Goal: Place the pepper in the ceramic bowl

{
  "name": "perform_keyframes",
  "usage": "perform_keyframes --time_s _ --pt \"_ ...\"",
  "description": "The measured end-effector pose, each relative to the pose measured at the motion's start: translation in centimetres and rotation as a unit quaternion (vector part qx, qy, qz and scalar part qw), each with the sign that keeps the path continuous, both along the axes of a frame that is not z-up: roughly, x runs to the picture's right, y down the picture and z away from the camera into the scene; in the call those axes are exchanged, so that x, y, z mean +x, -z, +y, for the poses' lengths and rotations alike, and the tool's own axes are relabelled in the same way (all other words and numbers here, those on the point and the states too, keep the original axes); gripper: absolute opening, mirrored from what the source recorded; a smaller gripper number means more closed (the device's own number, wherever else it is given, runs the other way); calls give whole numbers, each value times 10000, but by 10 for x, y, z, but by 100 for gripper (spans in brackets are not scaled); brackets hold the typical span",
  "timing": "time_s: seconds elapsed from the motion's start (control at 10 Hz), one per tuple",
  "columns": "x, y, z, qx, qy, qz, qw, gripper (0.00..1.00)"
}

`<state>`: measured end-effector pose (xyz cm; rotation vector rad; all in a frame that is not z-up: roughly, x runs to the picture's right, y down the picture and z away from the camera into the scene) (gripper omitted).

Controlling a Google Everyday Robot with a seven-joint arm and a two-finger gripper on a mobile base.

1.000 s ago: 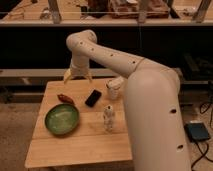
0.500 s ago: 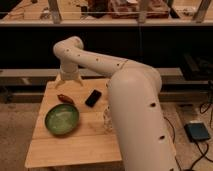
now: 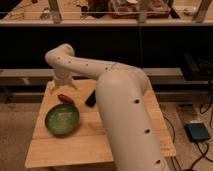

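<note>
Obs., single camera view.

- My arm [image 3: 125, 100]: white, thick, jointed, with small dark holes along its shell. It fills the right half of the foreground and reaches up and left across the table to its far left part.
- Table [image 3: 95, 142]: light wooden rectangular top with visible planks, standing on a speckled floor. A dark shelf unit runs behind it.
- Ceramic bowl [image 3: 61, 120]: round, shallow, glossy green with a darker rim. It sits upright on the front left part of the table with nothing inside it.
- Grey-blue flat box [image 3: 197, 132]: on the floor to the right of the table, with a cable next to it.
- My gripper [image 3: 64, 88]: white, pointing down over the far left part of the table, behind the bowl. The jaws are released, the two fingers [image 3: 54, 89] splayed apart with nothing between them.
- Black rectangular slab [image 3: 91, 97]: lies flat on the table, right of the gripper and just beside my arm. Part of it is hidden by the arm.
- Pepper [image 3: 65, 97]: small, dark red, elongated. It lies on the wood just under my gripper, between the gripper and the bowl's far rim and outside the bowl. No fingertip touches it.
</note>
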<state>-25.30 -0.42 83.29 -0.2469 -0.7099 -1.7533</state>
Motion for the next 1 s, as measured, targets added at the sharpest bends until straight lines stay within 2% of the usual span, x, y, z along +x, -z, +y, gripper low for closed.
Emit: perform_keyframes --time_s 0.1,0.3,0.7,1.0 --pt "-10 -4 1 -3 9 3 10000 80" --pt "-21 -25 2 29 43 1 10000 80" --pt "10 -37 7 59 -20 31 10000 80" --pt "-4 -50 20 37 -11 10 10000 80"
